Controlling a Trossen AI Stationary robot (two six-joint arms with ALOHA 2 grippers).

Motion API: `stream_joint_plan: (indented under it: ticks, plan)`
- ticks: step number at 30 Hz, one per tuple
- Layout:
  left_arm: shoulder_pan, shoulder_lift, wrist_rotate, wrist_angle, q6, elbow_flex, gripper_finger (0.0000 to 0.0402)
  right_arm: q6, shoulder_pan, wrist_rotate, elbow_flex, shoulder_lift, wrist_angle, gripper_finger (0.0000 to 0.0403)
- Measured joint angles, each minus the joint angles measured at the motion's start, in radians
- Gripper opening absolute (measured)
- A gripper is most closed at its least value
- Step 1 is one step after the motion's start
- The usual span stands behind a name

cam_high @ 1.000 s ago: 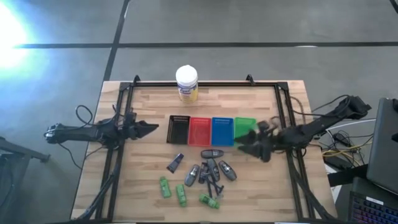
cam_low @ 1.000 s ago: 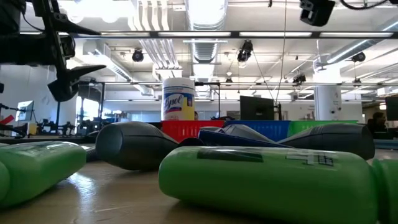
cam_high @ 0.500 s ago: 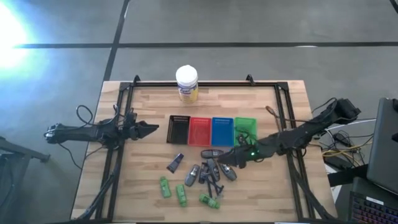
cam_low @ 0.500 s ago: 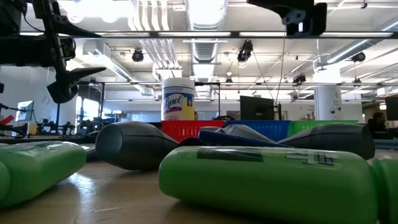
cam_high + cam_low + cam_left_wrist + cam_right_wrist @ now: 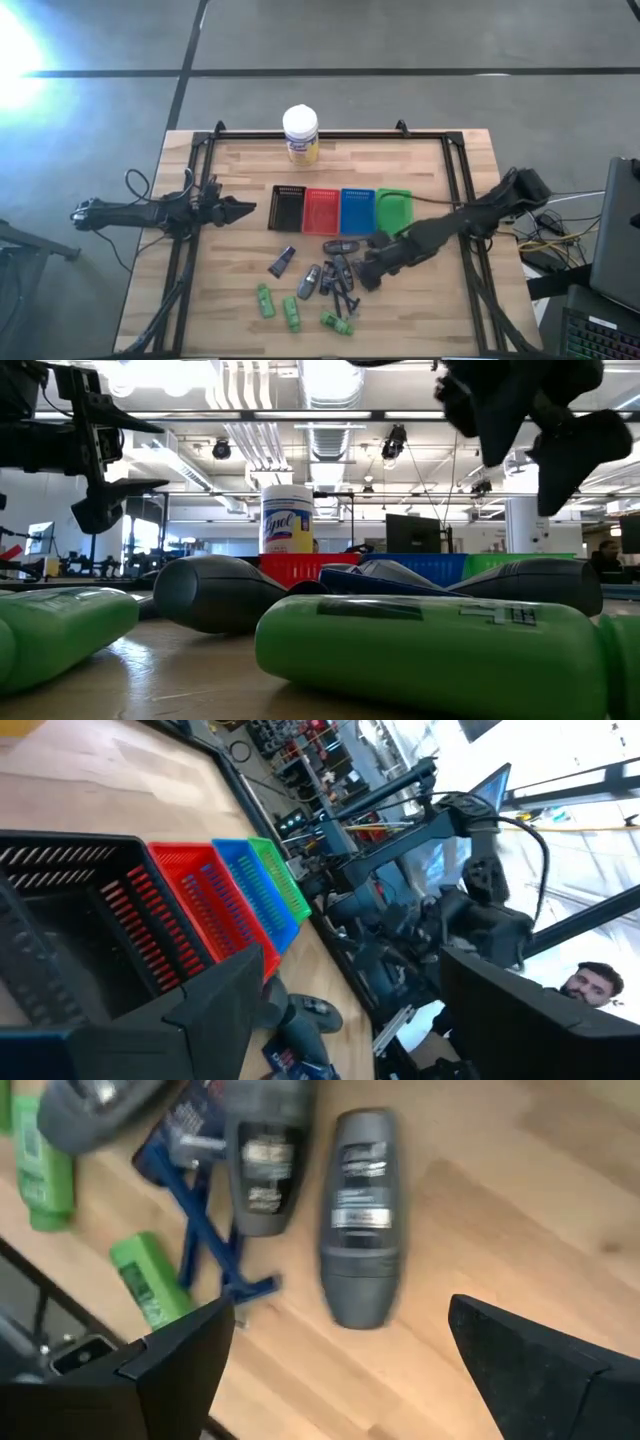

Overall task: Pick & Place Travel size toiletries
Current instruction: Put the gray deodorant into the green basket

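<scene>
Right claw (image 5: pixel 366 262) down low over the pile of toiletries at the near middle of the wooden counter (image 5: pixel 240 165), fingers (image 5: pixel 530 1370) spread as wide as they go and gripping nothing. Straight ahead of it in its wrist view, a grey oval container (image 5: pixel 360 1215) flat on the wood between the two fingers, untouched. Just beside that, a second grey container (image 5: pixel 262 1165), and blue razor-like sticks (image 5: pixel 205 1240) crossing under it. Green bottles (image 5: pixel 145 1280) further out toward the counter's edge.

From above, the whole cluster (image 5: pixel 335 275) bunched just in front of the row of trays: dark grey tube (image 5: pixel 282 262) off to the left side, three green bottles (image 5: pixel 291 314) nearest the front edge. Trays side by side, black (image 5: pixel 287 208), red (image 5: pixel 322 210), blue (image 5: pixel 357 210), green (image 5: pixel 394 208), nothing visible inside them. White-lidded jar (image 5: pixel 300 135) at the far edge.

Left claw (image 5: pixel 245 208) parked off to the left of the black tray, raised clear of the counter, fingers apart and empty. In the low view, right claw (image 5: pixel 540 420) hanging overhead, above the big green bottle (image 5: pixel 430 650) up close.
</scene>
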Motion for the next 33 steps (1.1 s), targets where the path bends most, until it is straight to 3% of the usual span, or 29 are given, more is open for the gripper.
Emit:
stream_joint_plan:
  ticks: [8,21,25,31,33]
  plan:
    - [0.0,0.003,0.0,-0.01,-0.002,0.0,0.0303,-0.113,-0.009,-0.014,0.144,0.23,-0.128,0.0364]
    - [0.0,0.005,0.001,-0.013,-0.005,0.0,0.0303,-0.243,-0.012,-0.047,0.17,0.385,-0.117,0.0359]
    - [0.0,0.005,0.003,-0.014,-0.005,0.0,0.0303,-0.259,-0.013,-0.038,0.174,0.388,-0.128,0.032]
    - [-0.001,0.006,0.002,-0.013,-0.005,0.0,0.0303,-0.205,-0.019,-0.006,0.161,0.346,-0.118,0.0212]
    - [-0.001,0.006,0.002,-0.013,-0.005,0.0,0.0303,-0.176,-0.018,-0.006,0.159,0.328,-0.117,0.0202]
